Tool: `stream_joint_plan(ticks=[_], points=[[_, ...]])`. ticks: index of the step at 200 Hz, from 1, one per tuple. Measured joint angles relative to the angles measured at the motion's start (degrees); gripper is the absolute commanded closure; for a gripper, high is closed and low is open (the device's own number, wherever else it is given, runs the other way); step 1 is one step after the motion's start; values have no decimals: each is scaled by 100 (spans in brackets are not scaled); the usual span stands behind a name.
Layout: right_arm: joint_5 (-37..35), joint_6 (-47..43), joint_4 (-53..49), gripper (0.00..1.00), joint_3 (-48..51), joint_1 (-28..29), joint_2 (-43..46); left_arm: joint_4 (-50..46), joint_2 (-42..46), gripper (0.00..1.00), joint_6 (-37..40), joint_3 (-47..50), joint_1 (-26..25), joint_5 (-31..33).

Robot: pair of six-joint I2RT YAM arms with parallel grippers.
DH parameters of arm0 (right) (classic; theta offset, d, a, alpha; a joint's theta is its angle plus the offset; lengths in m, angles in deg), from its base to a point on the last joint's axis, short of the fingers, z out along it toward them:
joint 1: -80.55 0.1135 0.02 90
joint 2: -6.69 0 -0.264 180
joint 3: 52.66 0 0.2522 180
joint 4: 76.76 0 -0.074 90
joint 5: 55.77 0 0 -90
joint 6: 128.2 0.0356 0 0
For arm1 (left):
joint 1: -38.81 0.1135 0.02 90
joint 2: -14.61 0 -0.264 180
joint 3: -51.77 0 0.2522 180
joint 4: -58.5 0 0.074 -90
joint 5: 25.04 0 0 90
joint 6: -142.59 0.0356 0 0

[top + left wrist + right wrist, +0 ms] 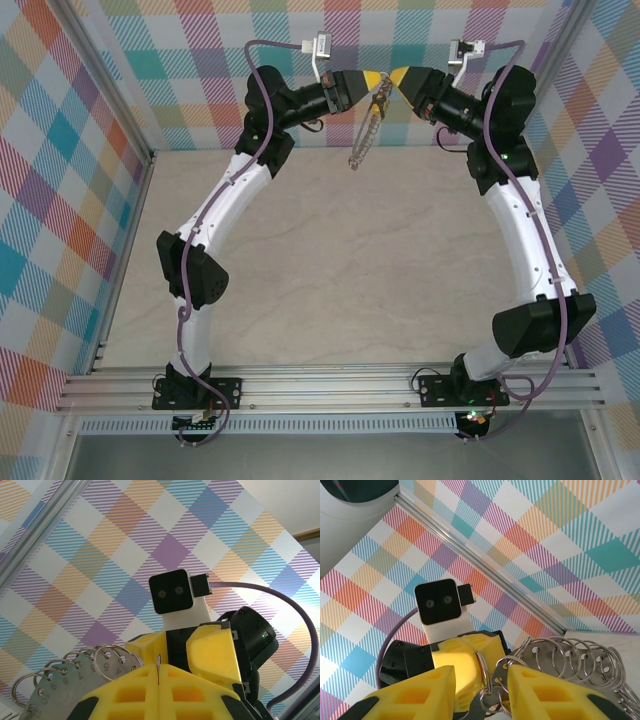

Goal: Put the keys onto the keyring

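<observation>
Both arms are raised at the back of the table, fingertips meeting. My left gripper (372, 80) (159, 672) is shut on a thin metal ring of the keyring (365, 135), which hangs floppy below the two grippers. Its loops and numbered tags (70, 680) fan out to the left of my left fingers. My right gripper (398, 78) (481, 677) faces it with jaws apart, and one ring (482, 667) stands edge-on in the gap. More loops (570, 660) spread to the right. A small metal piece (490, 700) hangs low between the fingers. I cannot tell whether it is the keys.
The beige tabletop (330, 280) lies well below the grippers. Checked cloth walls (60, 150) and aluminium rails (330, 385) close in the workspace. Purple cables (290, 45) loop near each wrist camera.
</observation>
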Motion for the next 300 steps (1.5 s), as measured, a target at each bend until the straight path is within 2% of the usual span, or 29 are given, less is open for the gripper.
stream_joint_plan(ticks=[55,91,112,139,166,195,222,255,300], points=[[31,118,105,68,0,11,-107,7,0,100,0,92,-4,2],[83,140,105,72,-2,55,-192,7,0,100,0,92,-7,9],[94,149,103,80,-4,76,-225,9,0,100,0,92,-9,24],[144,142,131,100,-22,74,-234,0,0,100,-20,96,-9,83],[157,105,103,100,-57,74,-234,-2,0,100,-20,96,-9,109],[297,-96,-195,100,-278,37,-321,-267,0,68,181,11,-7,105],[643,-673,-968,100,-984,-52,-640,-844,2,56,636,-262,46,35],[1132,-1742,-2312,100,-1921,-94,-1073,-1797,31,52,1432,-599,129,-195],[1541,-3211,-4170,100,-2944,-114,-1541,-3676,33,55,2723,-1624,278,-625]])
